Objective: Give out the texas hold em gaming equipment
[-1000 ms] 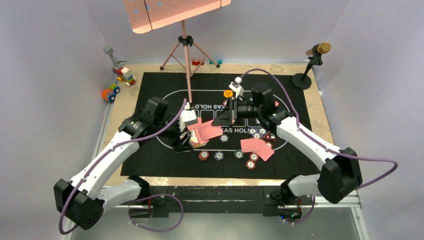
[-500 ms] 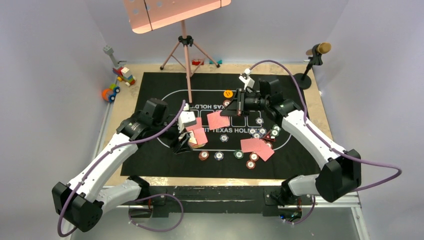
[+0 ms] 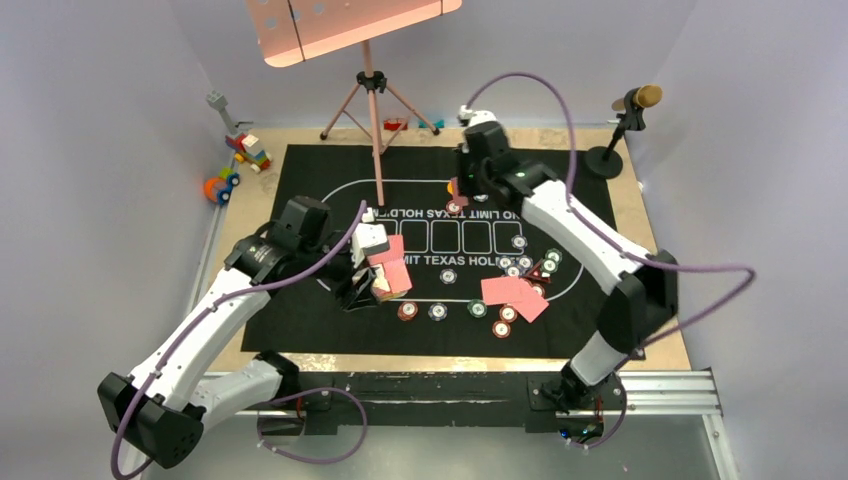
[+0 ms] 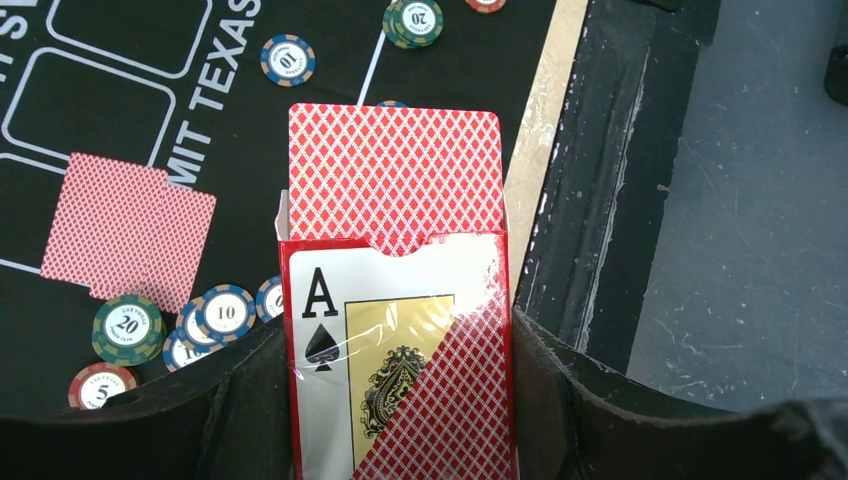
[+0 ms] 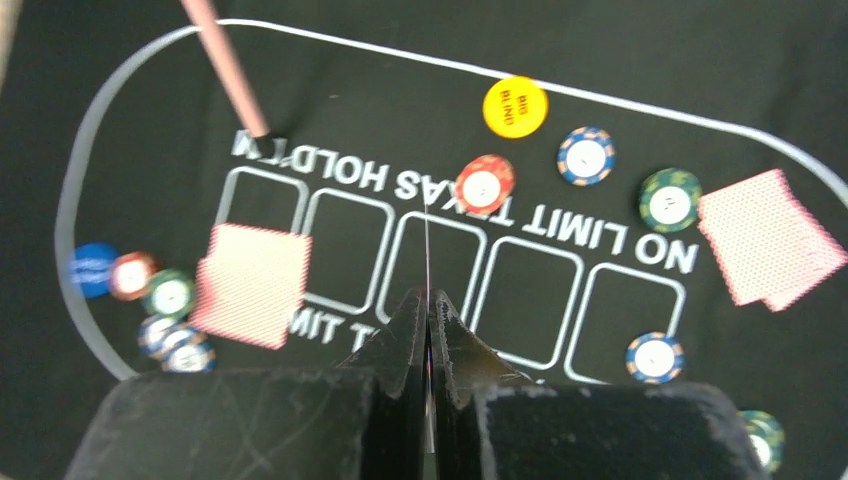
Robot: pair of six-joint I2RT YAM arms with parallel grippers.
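My left gripper is shut on the red card box, held above the mat's near left. Red-backed cards stick out of the box's open top. My right gripper hangs over the far side of the mat and is shut on one playing card, seen edge-on as a thin line. The orange button and a red chip lie below it. A blue button lies at the mat's end. Face-down cards and several chips lie along the near side.
The black felt mat covers the table. A pink music stand's tripod stands at the far edge, one leg reaching onto the mat. A microphone is far right. Toy blocks are far left.
My right gripper has swung with its card from the middle of the mat up to the far side, turning the card edge-on. My left gripper has barely moved.
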